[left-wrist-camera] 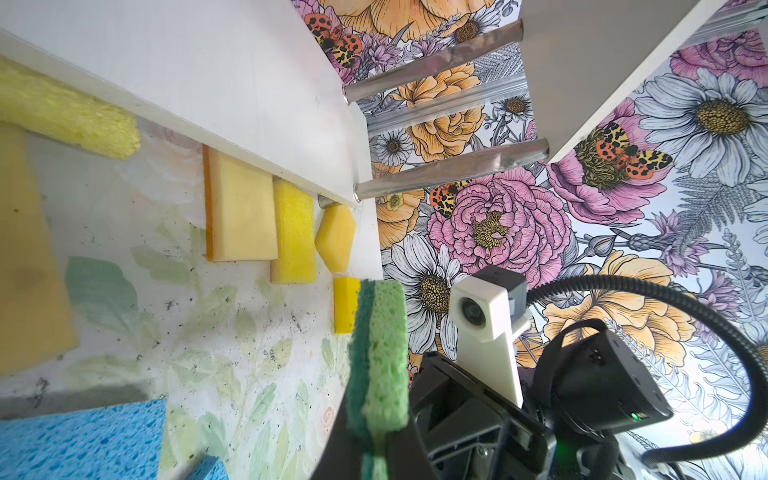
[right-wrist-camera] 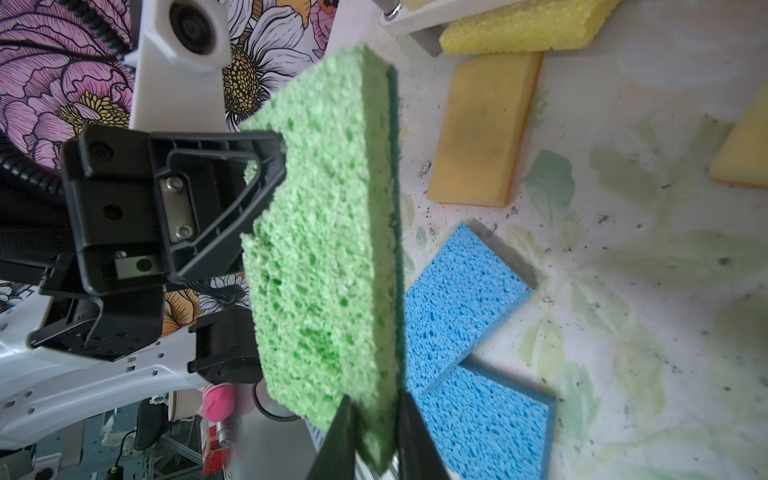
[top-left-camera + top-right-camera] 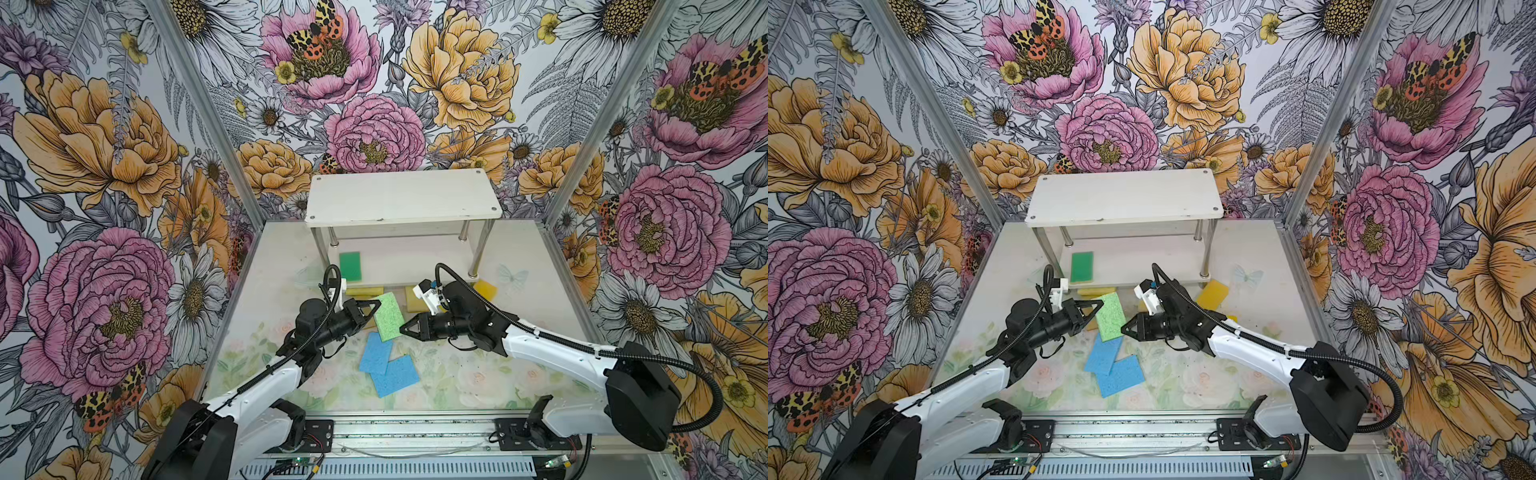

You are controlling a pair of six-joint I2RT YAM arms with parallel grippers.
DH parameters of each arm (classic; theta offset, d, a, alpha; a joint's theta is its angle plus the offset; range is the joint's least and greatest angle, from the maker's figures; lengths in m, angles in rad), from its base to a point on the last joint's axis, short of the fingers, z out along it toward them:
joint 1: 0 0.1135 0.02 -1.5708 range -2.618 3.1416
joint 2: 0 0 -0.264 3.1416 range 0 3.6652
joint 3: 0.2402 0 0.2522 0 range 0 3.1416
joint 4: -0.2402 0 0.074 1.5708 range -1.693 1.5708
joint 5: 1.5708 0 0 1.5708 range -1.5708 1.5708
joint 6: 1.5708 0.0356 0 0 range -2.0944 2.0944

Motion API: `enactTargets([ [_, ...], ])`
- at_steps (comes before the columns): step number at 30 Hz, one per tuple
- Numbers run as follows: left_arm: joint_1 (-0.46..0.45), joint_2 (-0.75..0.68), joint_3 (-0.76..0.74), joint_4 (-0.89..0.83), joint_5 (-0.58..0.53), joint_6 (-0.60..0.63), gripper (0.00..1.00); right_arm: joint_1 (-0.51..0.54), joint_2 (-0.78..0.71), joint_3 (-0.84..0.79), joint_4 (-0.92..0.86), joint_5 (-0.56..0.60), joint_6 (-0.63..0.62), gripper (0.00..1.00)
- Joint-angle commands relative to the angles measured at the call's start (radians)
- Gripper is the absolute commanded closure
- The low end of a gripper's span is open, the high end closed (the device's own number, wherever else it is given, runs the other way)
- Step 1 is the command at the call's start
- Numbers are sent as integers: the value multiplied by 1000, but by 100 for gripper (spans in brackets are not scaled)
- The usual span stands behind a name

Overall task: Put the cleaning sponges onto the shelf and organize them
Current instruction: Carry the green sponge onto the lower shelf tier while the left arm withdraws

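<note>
**Figure.** Two-gripper hold on one sponge, early in the task.

Centre of frame in both top views: the light green rectangular porous sponge with dark green scouring backing point(image 3: 388, 316) is held tilted, clear of the pale floral-printed table top point(image 3: 478, 374). The left gripper point(image 3: 374, 306), reaching in from the lower left, has its jaws pressed together on the sponge's left edge; the right gripper point(image 3: 404, 328), reaching in from the lower right, pinches the opposite lower corner, with its fingers point(image 2: 415, 440) lying against either face in the right wrist view. A double hold of this kind reads as a handover or re-grip, probably to level the sponge so that it can slide in under the upper board; which arm will carry it on cannot be told.

Upper centre: the white two-tier shelf on thin shiny metal posts point(image 3: 403, 199) stands against the back wall, its top board bare. The dark green flat sponge point(image 3: 350, 266) lies at the left end of the lower board, apparently to leave room to its right.

Below the held sponge, one light blue porous sponge point(image 3: 376, 353) meets a second light blue sponge point(image 3: 397, 376) at a corner on the table. Along the shelf's front edge lie the unshelved yellows: a pale yellow sponge point(image 3: 365, 291), a tan sponge point(image 3: 413, 304), and a deeper yellow sponge point(image 3: 484, 289) by the right front post. The left wrist view shows six in these shades, so roughly nine pieces remain to be shelved.
</note>
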Motion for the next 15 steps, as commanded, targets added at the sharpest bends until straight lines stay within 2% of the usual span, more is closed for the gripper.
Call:
enactTargets([
  [1,8,-20,7,33,5,-5,93,11,-14,4,69,-14,20,93],
  [2,11,-25,5,26,8,-3,91,11,-16,4,64,-8,19,96],
  [3,15,-29,5,16,9,-1,84,11,-18,3,61,-2,19,97],
  [4,21,-38,6,-1,13,3,74,12,-23,2,57,11,22,98],
  [6,36,-62,14,-53,21,21,62,12,-36,-2,47,52,31,99],
  [9,58,-153,41,-234,0,90,35,11,-35,5,47,145,70,100],
  [11,65,-259,81,-475,-100,163,21,12,-16,20,45,217,102,100],
  [13,69,-367,125,-691,-220,213,14,10,13,43,47,286,123,100],
  [15,78,-454,153,-830,-302,240,10,9,51,75,47,348,136,100],
])
